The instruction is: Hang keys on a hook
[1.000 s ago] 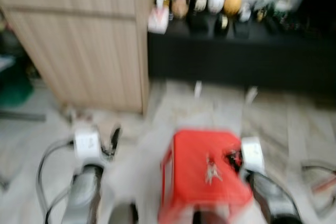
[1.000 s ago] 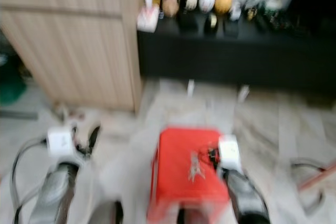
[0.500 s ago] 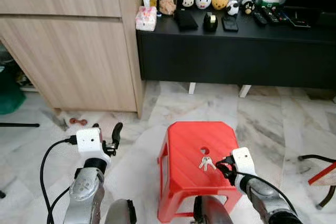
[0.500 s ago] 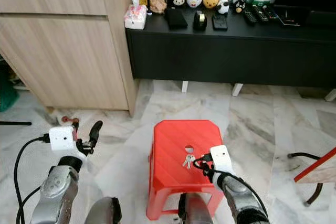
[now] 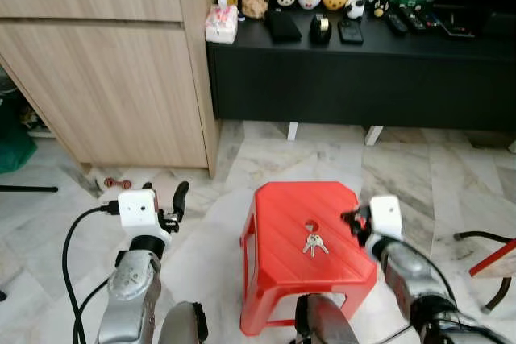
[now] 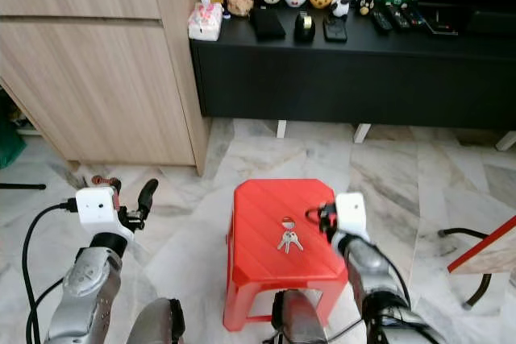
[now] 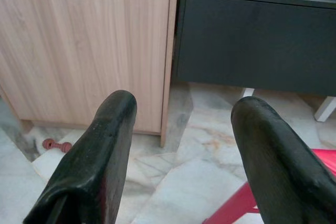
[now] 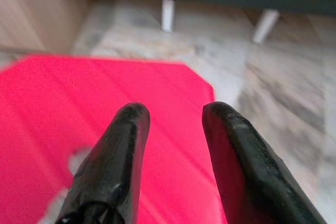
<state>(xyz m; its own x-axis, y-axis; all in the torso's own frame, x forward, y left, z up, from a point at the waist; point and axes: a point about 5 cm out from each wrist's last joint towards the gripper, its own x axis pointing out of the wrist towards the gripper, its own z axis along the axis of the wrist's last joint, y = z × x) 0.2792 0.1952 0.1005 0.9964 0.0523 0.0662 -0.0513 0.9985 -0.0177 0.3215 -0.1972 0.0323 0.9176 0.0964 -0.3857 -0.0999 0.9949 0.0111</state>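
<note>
My left end effector (image 5: 179,199) hangs released over the floor beside the wooden cabinet (image 5: 113,78), doing nothing. The keys (image 5: 314,243) lie loose on top of the red stool (image 5: 278,259), near its centre hole. My right end effector (image 5: 351,219), fingers parted and empty, hovers just past them; I judge the pickup not yet done, so next I must lower onto the keys and close, then find a hook.
</note>
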